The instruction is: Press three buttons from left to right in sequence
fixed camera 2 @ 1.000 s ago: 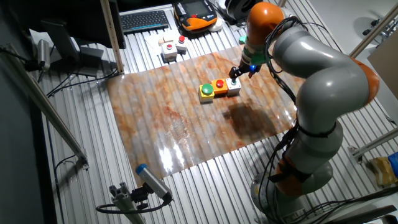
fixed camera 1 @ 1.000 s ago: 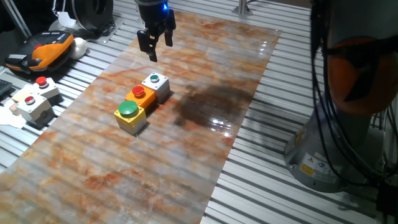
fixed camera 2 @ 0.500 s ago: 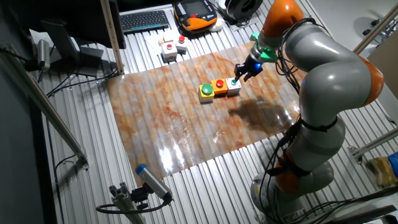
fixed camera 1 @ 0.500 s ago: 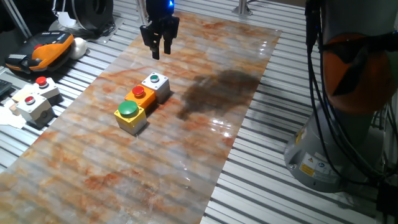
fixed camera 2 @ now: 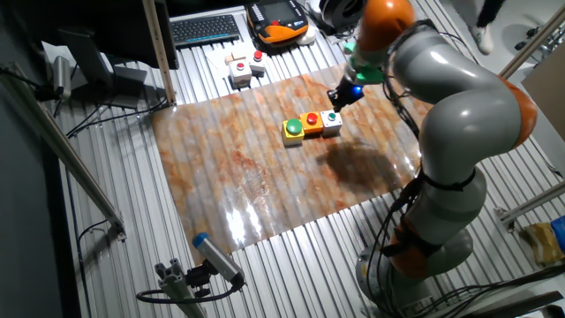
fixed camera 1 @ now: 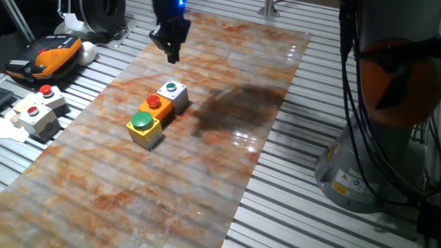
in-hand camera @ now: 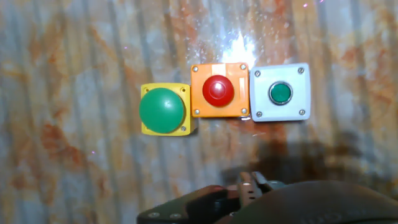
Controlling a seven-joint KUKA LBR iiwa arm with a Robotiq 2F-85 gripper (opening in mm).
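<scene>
Three button boxes sit touching in a row near the middle of the marbled orange-brown surface (fixed camera 1: 207, 179): a yellow box with a green cap (fixed camera 1: 142, 125), an orange box with a red cap (fixed camera 1: 156, 105), and a grey-white box with a small dark-green cap (fixed camera 1: 172, 91). The tool (fixed camera 1: 170, 49) hangs in the air above the surface, towards its far edge, beyond the grey-white box and apart from all three. Its fingers are drawn almost together.
</scene>
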